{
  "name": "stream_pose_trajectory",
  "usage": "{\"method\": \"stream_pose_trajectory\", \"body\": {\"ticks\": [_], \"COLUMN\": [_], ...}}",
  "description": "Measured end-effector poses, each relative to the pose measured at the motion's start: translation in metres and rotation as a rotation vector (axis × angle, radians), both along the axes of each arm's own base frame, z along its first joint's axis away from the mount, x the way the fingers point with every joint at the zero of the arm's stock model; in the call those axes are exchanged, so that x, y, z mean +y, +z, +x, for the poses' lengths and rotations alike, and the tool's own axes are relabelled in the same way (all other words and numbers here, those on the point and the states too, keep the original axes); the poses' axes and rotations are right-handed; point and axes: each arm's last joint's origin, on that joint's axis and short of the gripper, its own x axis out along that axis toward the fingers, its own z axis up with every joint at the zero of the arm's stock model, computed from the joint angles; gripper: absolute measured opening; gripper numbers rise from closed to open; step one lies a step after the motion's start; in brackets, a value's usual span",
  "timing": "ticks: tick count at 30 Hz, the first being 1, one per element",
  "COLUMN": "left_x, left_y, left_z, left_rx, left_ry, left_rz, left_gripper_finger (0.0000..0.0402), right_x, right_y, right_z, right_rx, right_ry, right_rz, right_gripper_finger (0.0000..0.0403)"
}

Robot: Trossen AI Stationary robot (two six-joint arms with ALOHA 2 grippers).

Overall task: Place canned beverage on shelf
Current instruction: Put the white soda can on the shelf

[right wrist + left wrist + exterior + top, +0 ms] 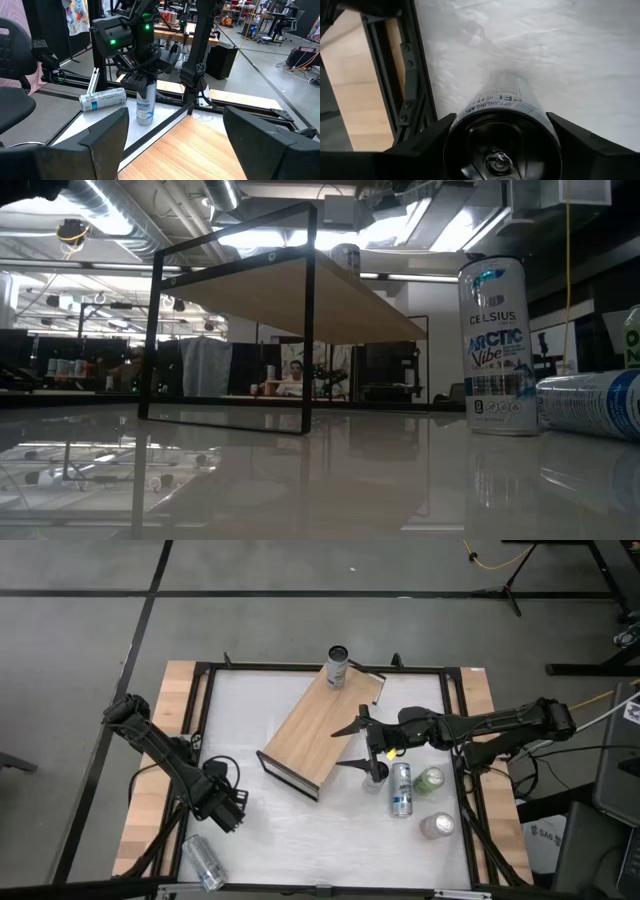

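Table [300,830]: white top in a black frame, with bare wood strips along both sides.
Shelf [320,730]: long light-wood board with black metal ends, lying aslant across the middle of the table and running from about 7 o'clock up to 12 o'clock.
Can on shelf [337,666]: upright at the 12 o'clock end of the board.
Left gripper [225,808]: at 8 o'clock, well apart from the shelf, with its fingers [420,145] pressed against both sides of the held can.
Held can [145,106]: silver with blue print, upright on the white top at 8 o'clock.
Fallen can [203,862]: on its side at 7 o'clock near the front left corner, just beside the left arm.
Right gripper [352,747]: at 3 o'clock over the shelf's right edge, fingers spread wide and holding nothing.
Lying can [401,790]: on its side at 4 o'clock, just beside the right gripper.
Green can [430,780]: just right of the lying can.
Standing can [437,826]: upright at 5 o'clock, frontmost of the cans on the right.
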Motion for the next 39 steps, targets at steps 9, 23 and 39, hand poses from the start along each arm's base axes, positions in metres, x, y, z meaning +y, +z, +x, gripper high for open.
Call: {"method": "stream_pose_trajectory", "body": {"ticks": [9, 23, 39], "left_x": [-0.004, -0.002, 0.046], "left_y": [0.019, 0.108, 0.187], "left_z": [0.004, 0.017, 0.035], "left_rx": [-0.026, -0.239, -0.600], "left_ry": [-0.078, -0.240, -0.288], "left_rz": [-0.041, -0.221, -0.234], "left_gripper_finger": [0.0239, 0.0239, 0.0239], "right_x": [0.000, -0.006, -0.007], "right_y": [0.000, 0.000, -0.001], "right_z": [0.000, 0.001, 0.001], "right_rx": [0.000, 0.003, 0.005], "right_ry": [-0.002, -0.193, -0.219], "right_rz": [0.000, -0.023, -0.024], "right_gripper_finger": [0.0315, 0.0315, 0.0315]}}
